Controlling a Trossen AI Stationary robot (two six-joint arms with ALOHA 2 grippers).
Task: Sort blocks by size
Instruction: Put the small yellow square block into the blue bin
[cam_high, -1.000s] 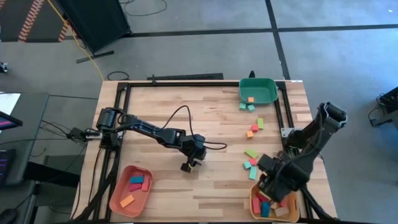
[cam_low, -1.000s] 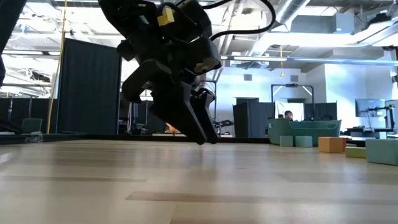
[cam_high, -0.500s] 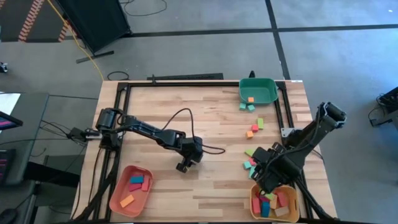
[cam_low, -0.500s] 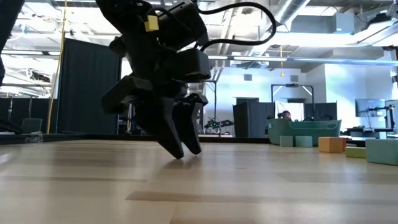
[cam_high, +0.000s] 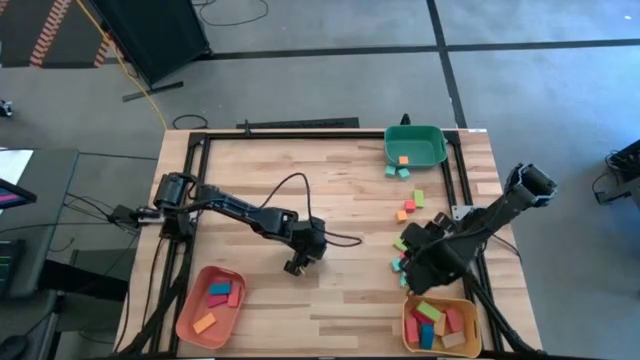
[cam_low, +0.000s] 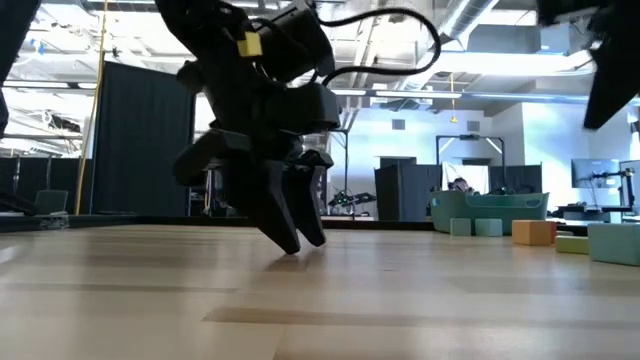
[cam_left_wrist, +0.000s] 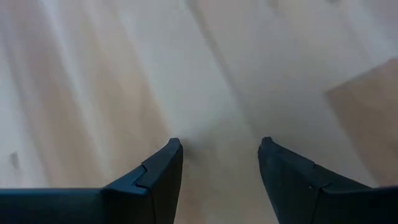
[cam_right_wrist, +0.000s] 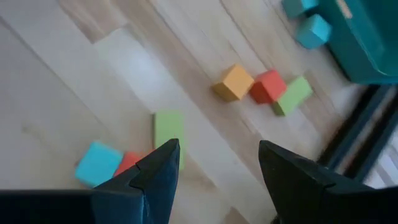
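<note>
The table (cam_high: 330, 180) is a wide wooden top with three trays at its edges: a green tray (cam_high: 415, 145) at the far right, a yellow tray (cam_high: 440, 325) at the near right, a salmon tray (cam_high: 210, 305) at the near left. The yellow and salmon trays hold several blocks, the green one just one.

The left gripper (cam_high: 297, 265) hangs low over bare wood mid-table, fingers apart with nothing between them. The right gripper (cam_high: 412, 262) hovers just above the loose blocks (cam_high: 405, 212) strewn down the right side between the green and yellow trays, fingers spread wide and empty.

Under it lie a green bar (cam_right_wrist: 168, 132), a teal cube (cam_right_wrist: 95, 163) and a red piece (cam_right_wrist: 127, 162); farther off, an orange cube (cam_right_wrist: 234, 82) touches a red cube (cam_right_wrist: 267, 86).

They look light, hard and flat-sided. I'd pinch one across two opposite faces, a bar across its narrow width. Touching neighbours may get nudged.
</note>
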